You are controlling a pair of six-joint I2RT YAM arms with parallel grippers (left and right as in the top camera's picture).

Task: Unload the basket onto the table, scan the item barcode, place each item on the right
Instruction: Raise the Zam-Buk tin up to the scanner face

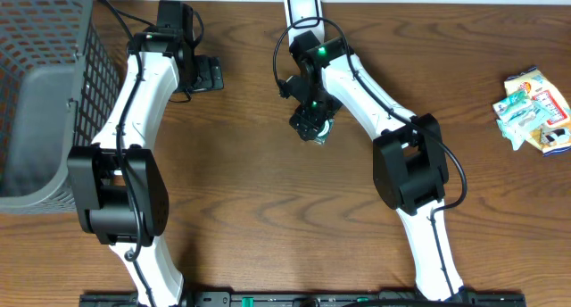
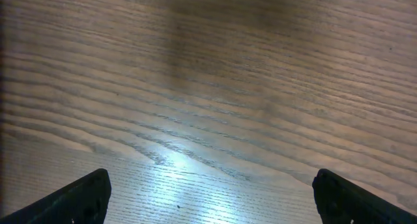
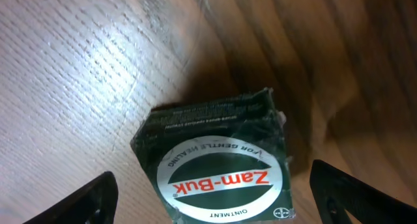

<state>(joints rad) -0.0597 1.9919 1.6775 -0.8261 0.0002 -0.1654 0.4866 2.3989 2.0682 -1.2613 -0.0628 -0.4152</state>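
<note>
A dark green Zam-Buk box (image 3: 218, 165) lies flat on the wooden table (image 1: 268, 218). Its white oval label faces up and, seen upside down from the right wrist camera, reads "Zam-Buk" in red, "OINTMENT" below it and "FOR GENTLE HEALING" along the rim. Fine print on the box's side panel is too small to read. The right gripper (image 3: 220, 201) hangs directly over the box with its jaws spread wide. One dark fingertip is on each side of the carton, and neither touches it. From overhead, the box sits near the middle of the table toward the far edge, mostly hidden beneath that gripper. The left gripper (image 2: 208, 198) is also spread wide and holds nothing, over bare, glare-streaked wood well to the left. Farther back, a white device (image 1: 303, 5) stands at the table's far edge, just beyond the right arm. A grey mesh basket (image 1: 53, 39) fills the left corner, and a heap of colourful snack packets (image 1: 533, 111) lies at far right.
</note>
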